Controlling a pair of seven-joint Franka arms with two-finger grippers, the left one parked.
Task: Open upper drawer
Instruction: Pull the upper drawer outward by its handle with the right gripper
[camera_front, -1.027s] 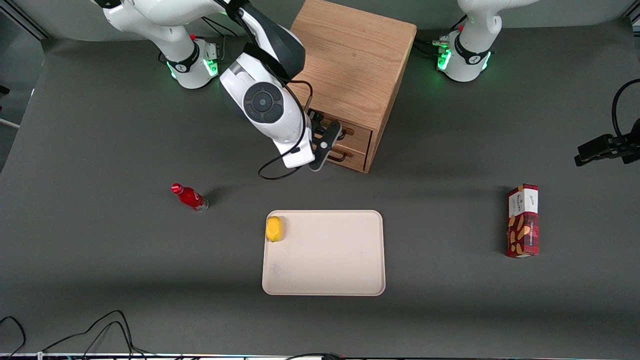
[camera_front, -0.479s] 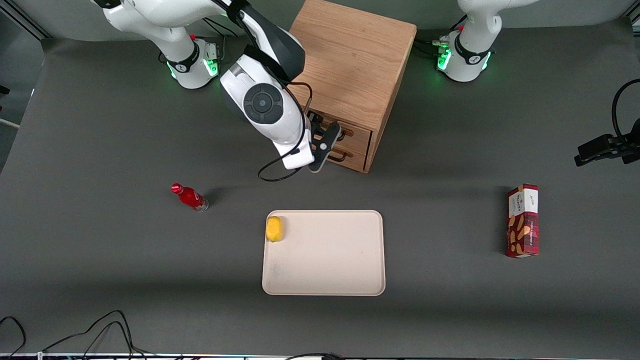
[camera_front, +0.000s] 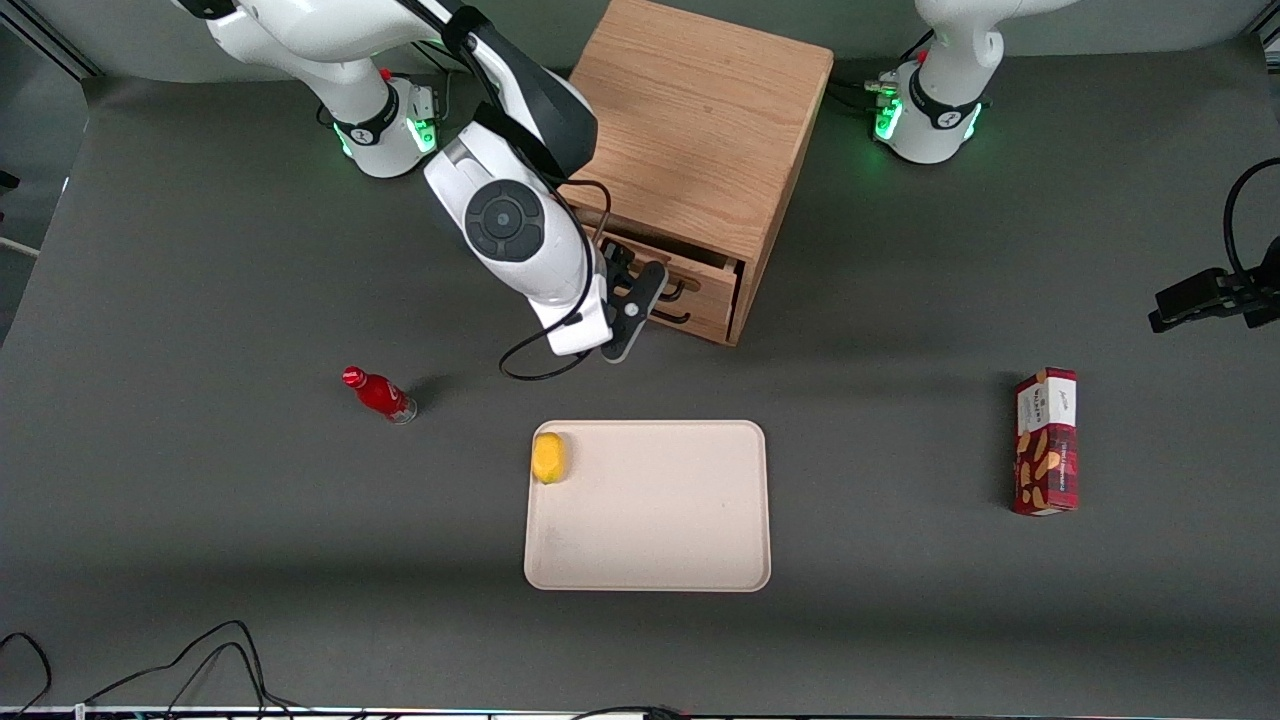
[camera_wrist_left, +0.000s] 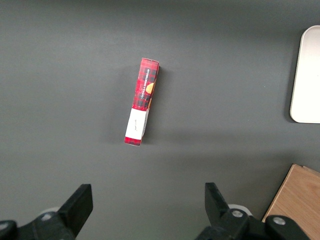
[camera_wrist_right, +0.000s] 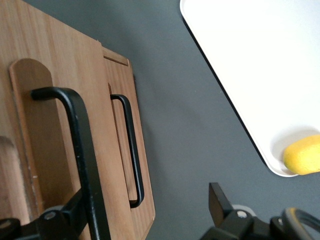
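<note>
Upper drawer (camera_front: 690, 278): pulled slightly out of the cabinet (camera_front: 700, 130).
Gripper (camera_front: 655, 285): at the drawer's black handle (camera_wrist_right: 82, 145), in front of the cabinet.
Fingers: wide open, gripping nothing.

Upper drawer (camera_front: 690, 275) now pulled partly out of the cabinet (camera_front: 700, 140); a dark gap shows above its front, where it sat flush before. Gripper (camera_front: 640, 290), at the drawer handle (camera_wrist_right: 82, 150), has shifted toward lower left of the front frame, arm with it.
</note>
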